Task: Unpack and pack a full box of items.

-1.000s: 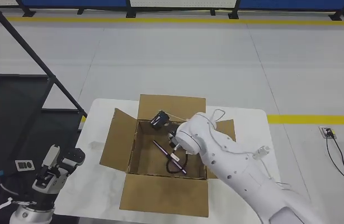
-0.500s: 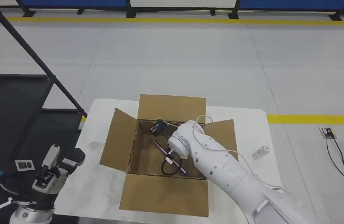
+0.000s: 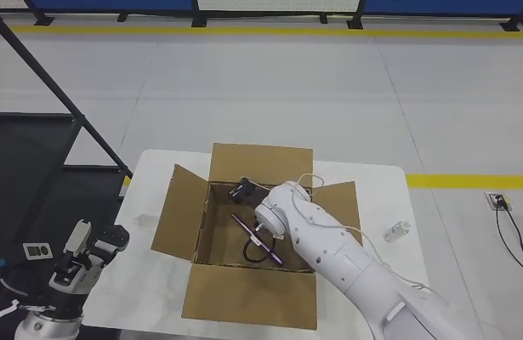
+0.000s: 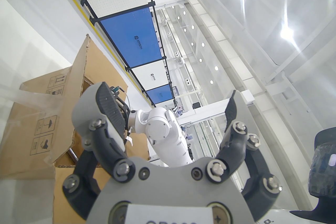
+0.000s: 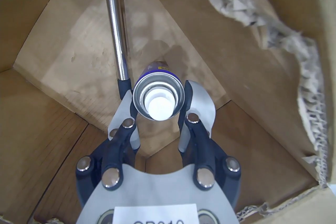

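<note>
An open cardboard box (image 3: pixel 248 297) stands in the middle of the white table (image 3: pixel 372 183). My right arm comes in from the right, and its wrist (image 3: pixel 241 189) dips into the back of the box. In the right wrist view, my right gripper (image 5: pixel 158 98) is letting go of a purple spray can (image 5: pixel 157 100) with a white nozzle, set down on the box floor (image 5: pixel 86 57). A metal tube (image 5: pixel 118 36) with a black grip lies on that floor beside the can. My left gripper (image 4: pixel 170 104) is open and holds nothing. It sits off the table's left edge, by the left arm (image 3: pixel 91 251).
A small white bottle (image 3: pixel 397 229) lies on the table to the right of the box. A tiny pale object (image 3: pixel 142 219) sits near the left flap. The box wall shows a torn, ragged edge (image 5: pixel 262 9). A thin dark rod (image 3: pixel 259 240) crosses the box floor.
My right arm has shifted left and its wrist has sunk a little deeper into the box. The small white bottle on the right is now uncovered. The left arm has stayed still.
</note>
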`<state>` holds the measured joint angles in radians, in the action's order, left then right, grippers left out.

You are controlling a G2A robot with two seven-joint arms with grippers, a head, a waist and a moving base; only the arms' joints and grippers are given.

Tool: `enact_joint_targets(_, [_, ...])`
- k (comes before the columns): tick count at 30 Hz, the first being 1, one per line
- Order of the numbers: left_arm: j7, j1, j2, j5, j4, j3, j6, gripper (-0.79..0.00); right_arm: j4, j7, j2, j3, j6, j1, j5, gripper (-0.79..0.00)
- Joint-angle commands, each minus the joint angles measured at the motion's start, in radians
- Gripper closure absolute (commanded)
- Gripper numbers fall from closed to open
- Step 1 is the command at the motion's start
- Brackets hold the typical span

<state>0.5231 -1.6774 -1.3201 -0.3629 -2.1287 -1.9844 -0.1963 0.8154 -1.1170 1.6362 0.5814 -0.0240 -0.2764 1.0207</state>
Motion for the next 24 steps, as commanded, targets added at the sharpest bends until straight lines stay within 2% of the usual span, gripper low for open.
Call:
enact_joint_targets(1, [0.0,0.0,0.0,0.0,0.0,0.0,0.0,-0.785,0.029,-0.023,-0.006,0.01,0.012,-0.005,0.017,-0.357])
enact_joint_targets(2, [0.0,0.0,0.0,0.0,0.0,0.0,0.0,-0.785,0.046,-0.03,-0.011,0.019,0.017,-0.009,0.025,-0.379])
enact_joint_targets(8, [0.0,0.0,0.0,0.0,0.0,0.0,0.0,-0.785,0.21,-0.093,-0.063,0.109,0.0,-0.071,0.076,-0.388])
enact_joint_targets(9, [0.0,0.0,0.0,0.0,0.0,0.0,0.0,-0.785,0.243,-0.107,-0.073,0.128,0.005,-0.085,0.094,-0.434])
enact_joint_targets(10, [0.0,0.0,0.0,0.0,0.0,0.0,0.0,-0.785,0.279,-0.121,-0.084,0.145,0.012,-0.102,0.115,-0.533])
enact_joint_targets(11, [0.0,0.0,0.0,0.0,0.0,0.0,0.0,-0.785,0.323,-0.131,-0.094,0.165,0.02,-0.123,0.135,-0.579])
enact_joint_targets(12, [0.0,0.0,0.0,0.0,0.0,0.0,0.0,-0.785,0.374,-0.138,-0.106,0.187,0.02,-0.148,0.154,-0.585])
enact_joint_targets(15, [0.0,0.0,0.0,0.0,0.0,0.0,0.0,-0.785,0.559,-0.16,-0.149,0.284,0.029,-0.251,0.225,-0.613])
enact_joint_targets(16, [0.0,0.0,0.0,0.0,0.0,0.0,0.0,-0.785,0.631,-0.171,-0.164,0.327,0.035,-0.294,0.254,-0.665])
enact_joint_targets(17, [0.0,0.0,0.0,0.0,0.0,0.0,0.0,-0.785,0.706,-0.182,-0.179,0.371,0.044,-0.342,0.286,-0.785])
enact_joint_targets(21, [0.0,0.0,0.0,0.0,0.0,0.0,0.0,-0.785,0.997,-0.198,-0.227,0.567,0.093,-0.547,0.394,-0.785])
enact_joint_targets(24, [0.0,0.0,0.0,0.0,0.0,0.0,0.0,-0.785,1.139,-0.183,-0.245,0.697,0.155,-0.673,0.445,-0.785])
